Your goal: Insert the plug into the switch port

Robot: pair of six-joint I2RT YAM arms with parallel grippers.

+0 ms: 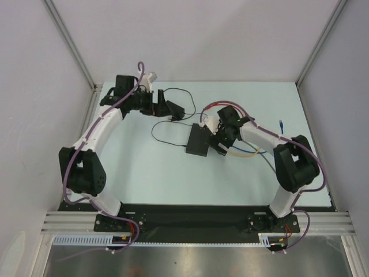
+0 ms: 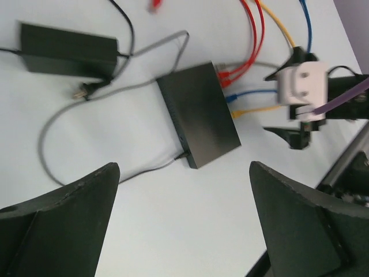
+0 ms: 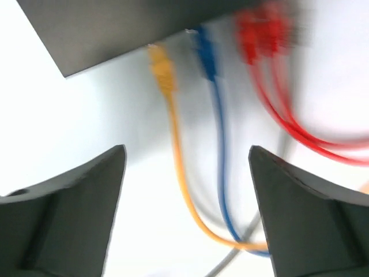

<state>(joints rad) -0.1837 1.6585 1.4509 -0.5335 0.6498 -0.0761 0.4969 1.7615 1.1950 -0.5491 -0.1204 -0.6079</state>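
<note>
Plug (image 3: 163, 72) in switch port (image 3: 151, 47) — seated, beyond right pincer (image 3: 187, 150)

Matt black casing on the switch (image 2: 202, 112), faintly sheened. Smooth, matt pale worktop (image 2: 173, 231). Slick plastic sheathing on the yellow cable (image 3: 176, 156) and blue cable (image 3: 218, 144); dull dark plastic jaws.

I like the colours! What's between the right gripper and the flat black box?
In the right wrist view, a yellow cable and a blue cable run from the black box toward the right gripper.
</note>
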